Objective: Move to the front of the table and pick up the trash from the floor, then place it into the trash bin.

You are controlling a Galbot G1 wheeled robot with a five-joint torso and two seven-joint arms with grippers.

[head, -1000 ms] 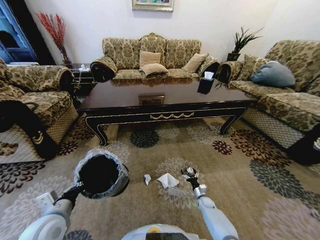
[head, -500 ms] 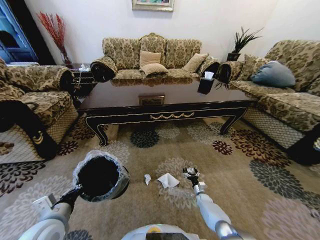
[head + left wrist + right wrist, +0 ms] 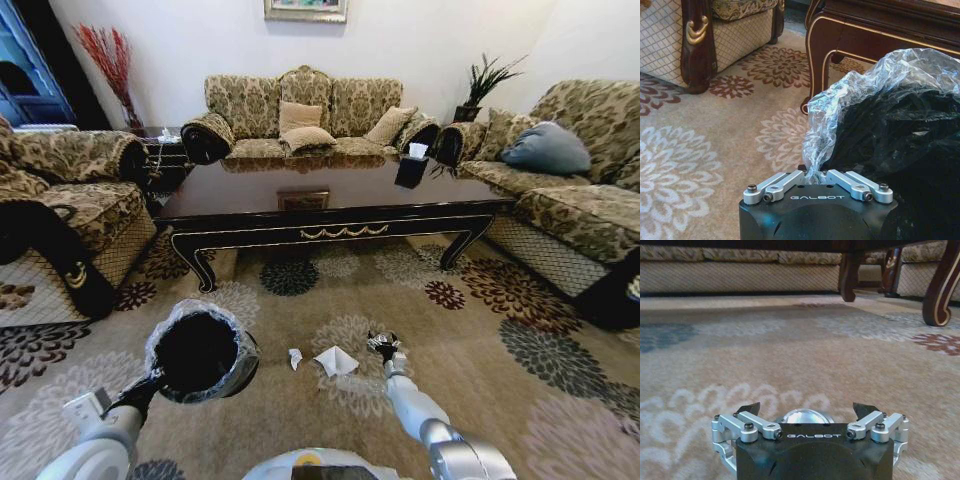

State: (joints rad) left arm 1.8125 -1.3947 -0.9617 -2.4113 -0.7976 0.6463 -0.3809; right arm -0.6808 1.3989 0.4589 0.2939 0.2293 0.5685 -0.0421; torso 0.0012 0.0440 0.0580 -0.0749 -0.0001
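Progress: my right end effector (image 3: 381, 345) has slid forward, fingers spread around the silvery foil ball (image 3: 803, 416), while my left end effector (image 3: 815, 176) stays pinched on the black bag-lined trash bin (image 3: 200, 350).

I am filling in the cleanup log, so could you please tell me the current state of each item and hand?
trash bin: upright, bag-lined, held at its rim.
left hand: shut on the bin's bagged rim.
right hand: open, low at the carpet, fingers either side of the foil ball.
foil ball: between the open fingers, not gripped.
folded tissue: lying on the carpet.
crumpled paper: lying on the carpet.
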